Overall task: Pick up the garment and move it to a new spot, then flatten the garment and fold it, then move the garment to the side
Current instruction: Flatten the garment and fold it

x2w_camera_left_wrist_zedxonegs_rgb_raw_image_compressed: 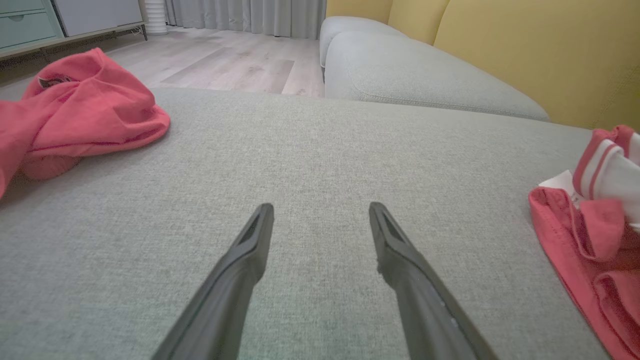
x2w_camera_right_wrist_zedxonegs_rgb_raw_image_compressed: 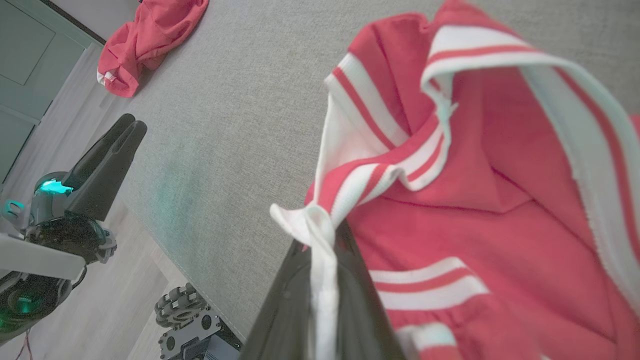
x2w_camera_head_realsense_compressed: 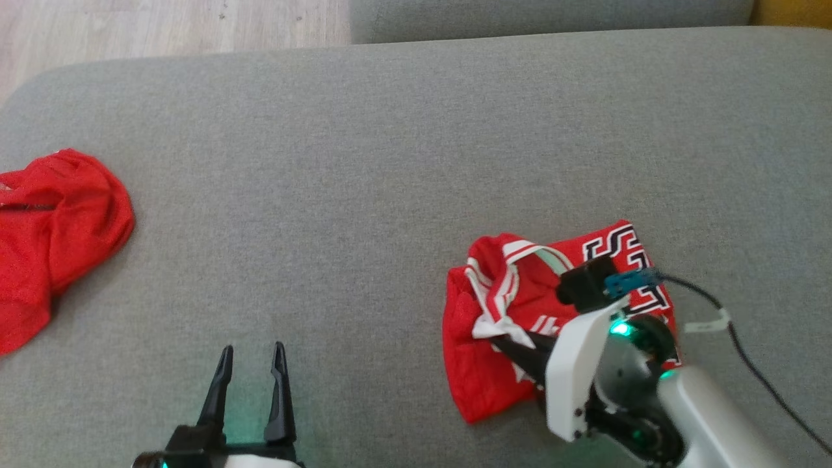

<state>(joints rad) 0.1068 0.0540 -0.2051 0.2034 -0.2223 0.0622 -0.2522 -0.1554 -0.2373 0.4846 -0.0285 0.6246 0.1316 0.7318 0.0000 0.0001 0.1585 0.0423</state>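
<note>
R gripper (x2w_camera_head_realsense_compressed: 504,342) is pinched shut on the garment (x2w_camera_head_realsense_compressed: 481,374), w/ a strip of white fabric squeezed between its 2 dark fingers in my R wrist cam. That's 1 jersey: red mesh, red-and-white striped trim, black-and-white lettering on the far side. It lies bunched up on the gray cushion (x2w_camera_head_realsense_compressed: 390,162), toward the right and the near edge in my head cam, partly hidden by the R wrist. A black cable (x2w_camera_head_realsense_compressed: 747,354) runs off that wrist to the right. L gripper (x2w_camera_head_realsense_compressed: 253,351) sits at lower left w/ its 2 fingers spread wide, nothing between them, tips over bare cushion and well apart from the jersey. Further left, at the cushion's edge, I count 1 red cloth lump (x2w_camera_head_realsense_compressed: 58,221), so 2 red items total. Beyond: a 2nd gray cushion (x2w_camera_head_realsense_compressed: 552,16) at the top, wood floor (x2w_camera_head_realsense_compressed: 162,26) top left, and a yellow backrest (x2w_camera_left_wrist_zedxonegs_rgb_raw_image_compressed: 525,45) in the L wrist cam.
</note>
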